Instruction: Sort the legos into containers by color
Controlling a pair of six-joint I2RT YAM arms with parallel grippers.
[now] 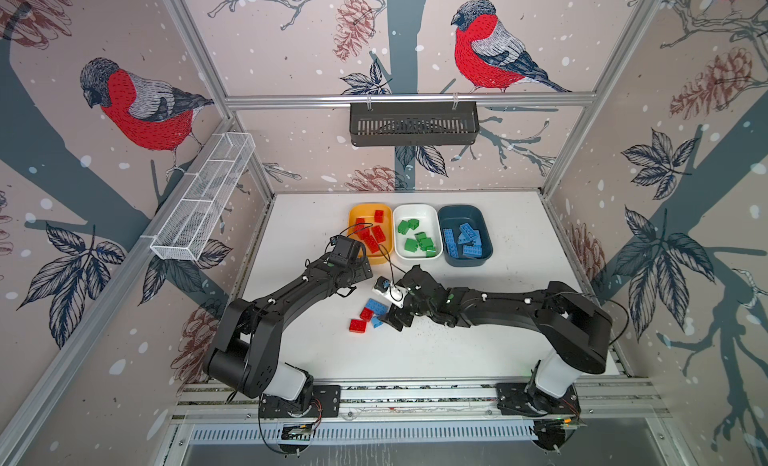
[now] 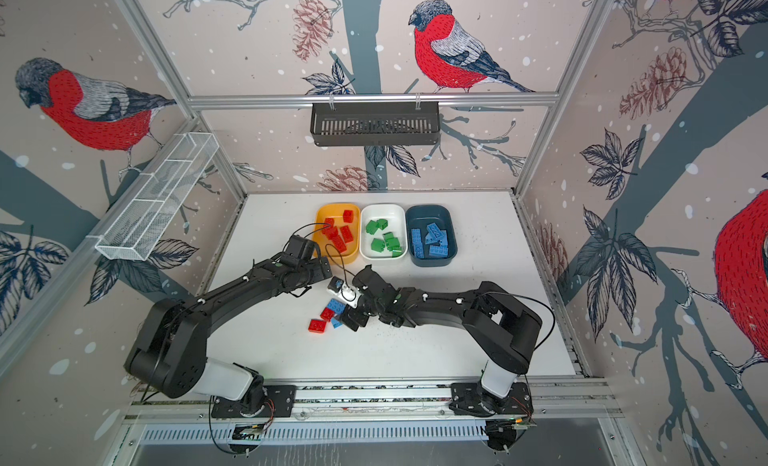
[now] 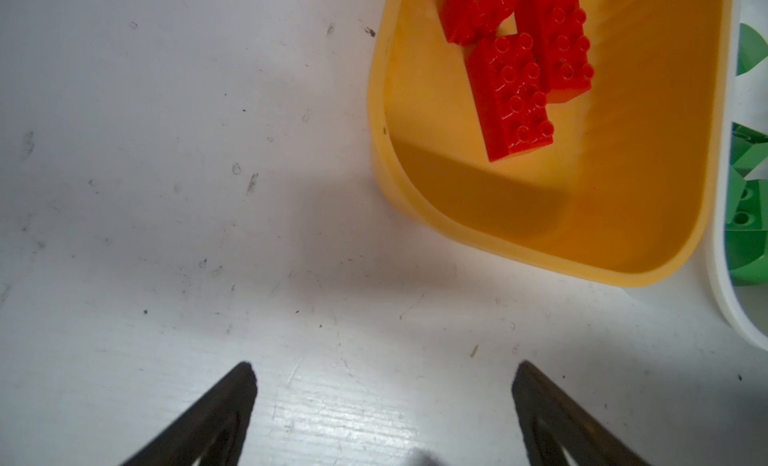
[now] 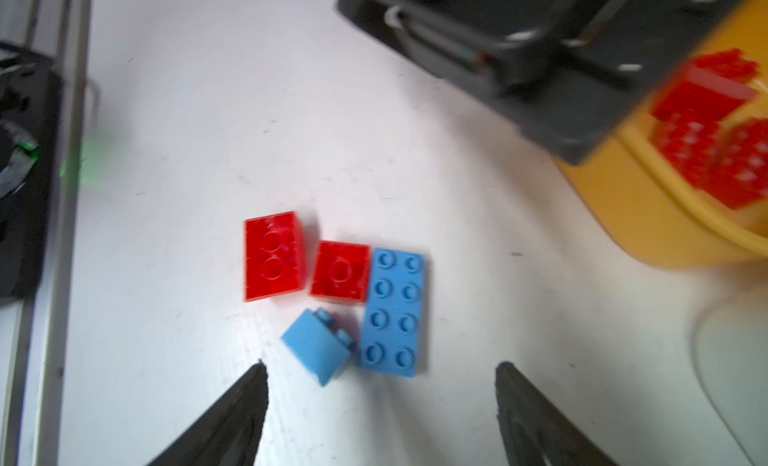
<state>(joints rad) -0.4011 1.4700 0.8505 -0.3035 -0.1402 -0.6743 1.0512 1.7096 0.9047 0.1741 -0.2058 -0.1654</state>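
Left hand (image 3: 385, 366), right hand (image 4: 381, 365) both spread; right near legos (image 4: 274, 256) (blurry, apparently untouched)

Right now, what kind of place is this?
Probably a robot test cell, not a home: an aluminium frame, bird-print wall panels, and a left arm and right arm bolted to a base rail.

Bright, even light from overhead washes the white counter (image 1: 457, 360) in both top views, and their edges bow like a fisheye. The left wrist view is sharp, with glare streaks on the counter and a soft shadow beside the yellow-orange tub (image 3: 540, 251). The right wrist view is smeared, and the tub's red bricks (image 4: 702, 152) blur worst.
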